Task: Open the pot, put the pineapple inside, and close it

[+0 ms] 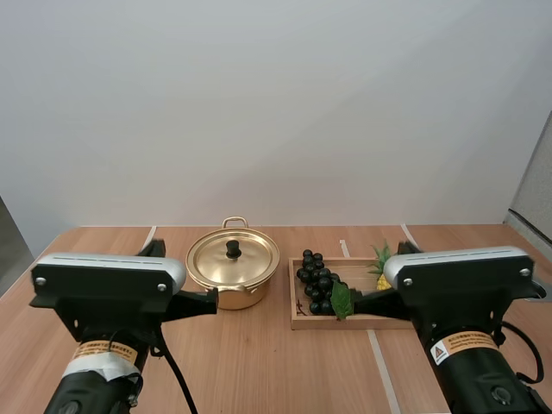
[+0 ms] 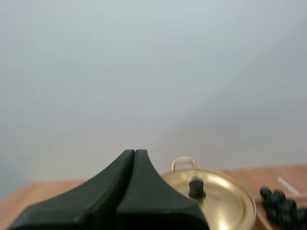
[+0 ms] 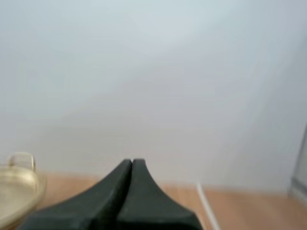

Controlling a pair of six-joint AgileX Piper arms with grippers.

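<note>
Pineapple: small yellow pineapple w/ green leafy crown (image 1: 382, 276) sits at the far right end of the shallow wooden tray (image 1: 345, 325), beside the bunch of black grapes (image 1: 316, 280), partly hidden by R arm.
Handling: prob. light, stiff, toy-like. Bumpy skin shd grip ok. Take it across the body, not the crown.
Pot: round gold metal pot (image 1: 231, 295) on the brown wooden table (image 1: 259, 366), left of tray, lid on.
Lid: gold lid (image 1: 250, 259) w/ small black knob (image 1: 233, 248). Looks thin and slick, so pinch the knob. Small target, needs centring.
L claw: left gripper (image 2: 135, 152) fingers pressed flat together, nothing held, hangs short of the pot, aimed its way.
R claw: right gripper (image 3: 132, 162) also closed to one wedge, empty. In the high view its tip is near the pineapple's crown; contact unclear.
Stage: nothing begun, lid comes off first.
</note>
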